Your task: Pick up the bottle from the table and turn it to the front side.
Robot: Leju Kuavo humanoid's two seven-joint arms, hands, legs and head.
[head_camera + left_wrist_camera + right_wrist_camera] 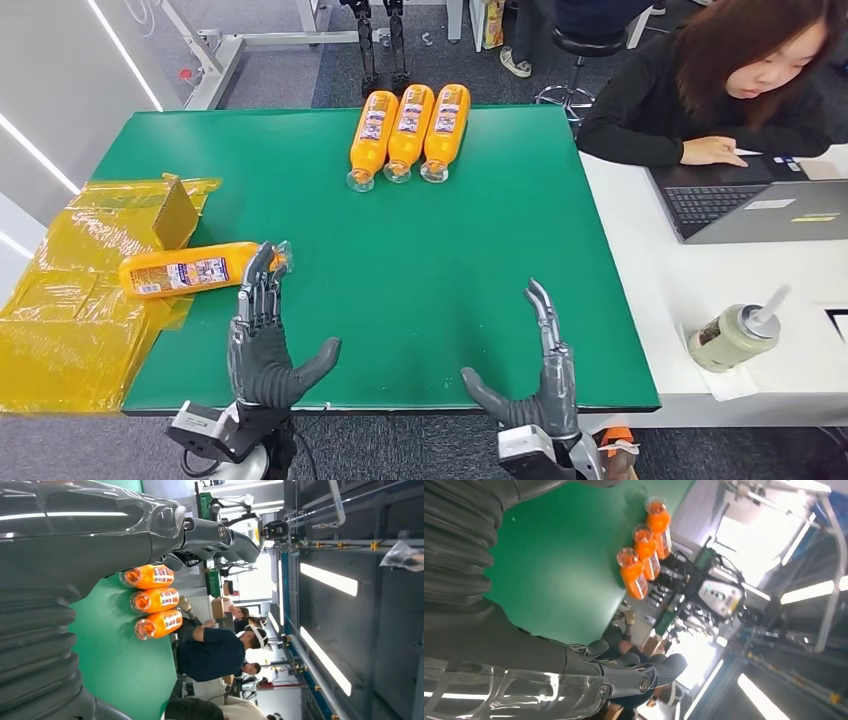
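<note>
Head view, biggest first: green table (420, 250); yellow plastic wrap (60, 300) at table's left edge; target bottle (185, 272) lying flat on wrap/table edge. Left hand (262, 335) unclenched, fingertips by bottle's cap end, grasping nothing. Right hand (535, 375) likewise spread, moving. Risks, prob.: round bottle rolls off edge; fingers snag wrap.

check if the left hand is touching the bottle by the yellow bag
Cannot tell. In the head view the left hand has fingertips overlapping the bottle cap end, but contact or hovering is unclear.
</note>
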